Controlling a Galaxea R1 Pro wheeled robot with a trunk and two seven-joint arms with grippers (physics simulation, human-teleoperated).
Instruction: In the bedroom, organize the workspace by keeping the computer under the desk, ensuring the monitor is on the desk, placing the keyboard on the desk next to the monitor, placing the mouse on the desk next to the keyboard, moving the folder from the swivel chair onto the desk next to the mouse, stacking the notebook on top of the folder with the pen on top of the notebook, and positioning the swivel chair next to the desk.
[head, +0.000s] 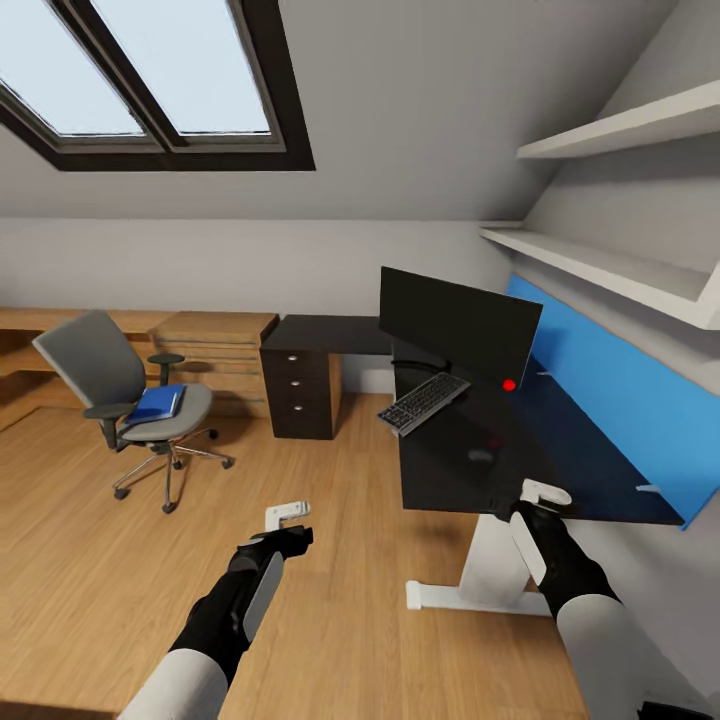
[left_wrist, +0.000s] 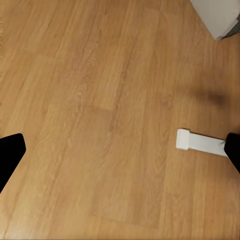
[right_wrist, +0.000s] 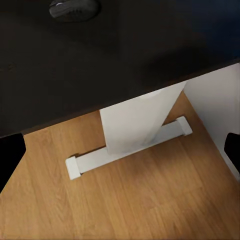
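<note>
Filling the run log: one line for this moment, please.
folder on chair | keyboard, mouse, monitor on desk | both arms empty

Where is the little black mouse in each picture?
Head view: the mouse lies on the desk, nearer the robot than the keyboard.
Right wrist view: mouse at the top edge, on the desk.
Left wrist view: just floor.
Shared landmark: the desk's white foot.
</note>
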